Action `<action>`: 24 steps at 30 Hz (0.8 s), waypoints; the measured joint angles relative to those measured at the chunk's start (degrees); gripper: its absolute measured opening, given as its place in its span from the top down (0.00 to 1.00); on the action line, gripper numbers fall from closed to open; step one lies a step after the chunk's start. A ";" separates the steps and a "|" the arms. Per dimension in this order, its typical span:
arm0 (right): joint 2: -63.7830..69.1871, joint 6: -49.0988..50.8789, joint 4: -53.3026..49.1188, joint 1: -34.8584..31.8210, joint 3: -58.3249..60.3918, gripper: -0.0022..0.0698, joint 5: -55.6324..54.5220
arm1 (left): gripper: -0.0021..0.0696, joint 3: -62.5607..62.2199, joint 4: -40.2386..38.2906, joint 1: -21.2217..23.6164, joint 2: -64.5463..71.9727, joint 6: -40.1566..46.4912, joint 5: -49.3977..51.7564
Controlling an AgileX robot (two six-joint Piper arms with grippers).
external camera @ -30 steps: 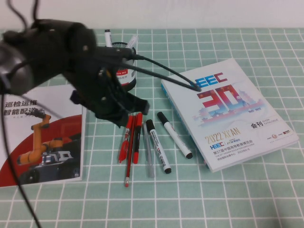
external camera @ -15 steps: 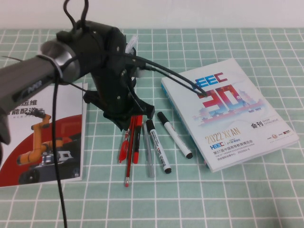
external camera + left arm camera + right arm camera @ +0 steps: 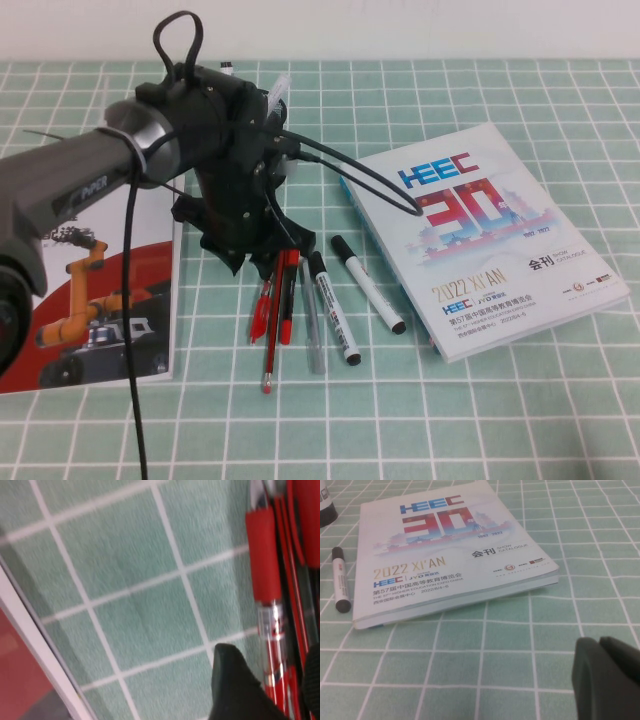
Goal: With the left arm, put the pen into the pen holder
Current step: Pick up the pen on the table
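Observation:
Several pens lie side by side on the green checked mat: red pens [image 3: 272,300], a grey pen [image 3: 312,320] and two black-capped white markers [image 3: 332,305] [image 3: 368,283]. My left gripper [image 3: 265,262] is low over the far ends of the red pens. In the left wrist view it [image 3: 272,660] is open, with one black finger [image 3: 232,687] on each side of a red pen [image 3: 267,605]. The black pen holder is mostly hidden behind my left arm; a marker standing in it [image 3: 279,88] shows above the arm. My right gripper [image 3: 599,647] is shut and empty above the mat.
A white HEEC catalogue [image 3: 480,235] lies right of the pens; it also shows in the right wrist view [image 3: 445,550]. A red and white brochure [image 3: 90,290] lies on the left, and its edge [image 3: 30,645] is close to my left gripper. Cables [image 3: 340,170] loop from the left arm.
My left arm has swung right and farther over the table, now covering the pen holder. Its gripper has settled at the far ends of the red pens. The pens have not moved.

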 joint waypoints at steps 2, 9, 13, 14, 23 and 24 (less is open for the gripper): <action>0.00 0.00 0.00 0.00 0.00 1.00 0.00 | 0.60 0.00 0.40 0.00 0.00 -0.27 -0.87; 0.00 0.00 0.00 0.00 0.00 1.00 0.00 | 0.60 -0.13 0.62 0.00 0.64 -0.49 -1.62; 0.00 0.00 0.00 0.00 0.00 1.00 0.00 | 0.60 -0.13 0.62 0.00 1.99 -0.52 -1.62; 0.00 0.00 0.00 0.00 0.00 1.00 0.00 | 0.60 -0.13 0.62 0.00 2.28 -0.52 -1.62; 0.00 0.00 0.00 0.00 0.00 1.00 0.00 | 0.60 -0.26 0.70 -0.22 3.57 -0.52 -2.01; 0.00 0.00 0.00 0.00 0.00 1.00 0.00 | 0.60 -0.25 0.70 -0.32 3.57 -0.52 -2.01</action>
